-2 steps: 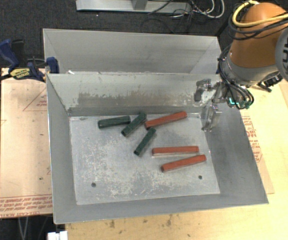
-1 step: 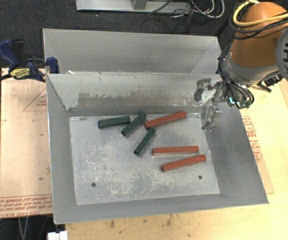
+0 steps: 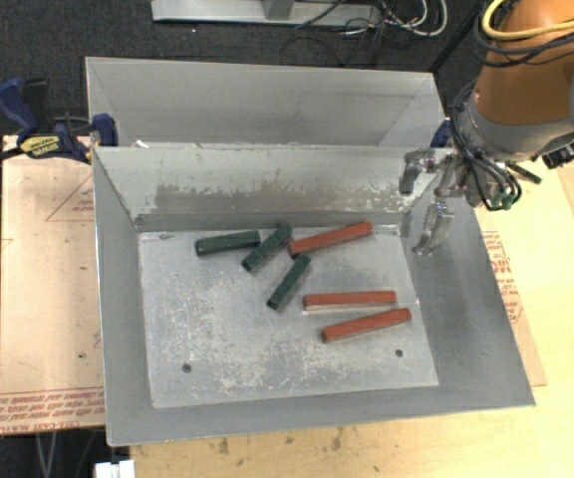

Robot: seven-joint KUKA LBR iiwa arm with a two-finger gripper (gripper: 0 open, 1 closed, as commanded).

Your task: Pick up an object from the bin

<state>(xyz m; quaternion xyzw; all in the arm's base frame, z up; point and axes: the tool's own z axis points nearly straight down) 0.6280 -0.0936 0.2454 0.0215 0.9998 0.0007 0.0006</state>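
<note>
Camera view | tool [image 3: 429, 239] at right edge of grey metal bin [image 3: 471, 352], open or closed: cannot tell | step: likely approach | next: shift toward red-brown rectangular stick [image 3: 331, 238] near back edge, descend

Arm [image 3: 531, 68] cut off by the right edge; its wrist hides the rear right corner of the bin [image 3: 267, 103]. Two dark specks [image 3: 399, 352] on the floor: too small to identify.
</note>
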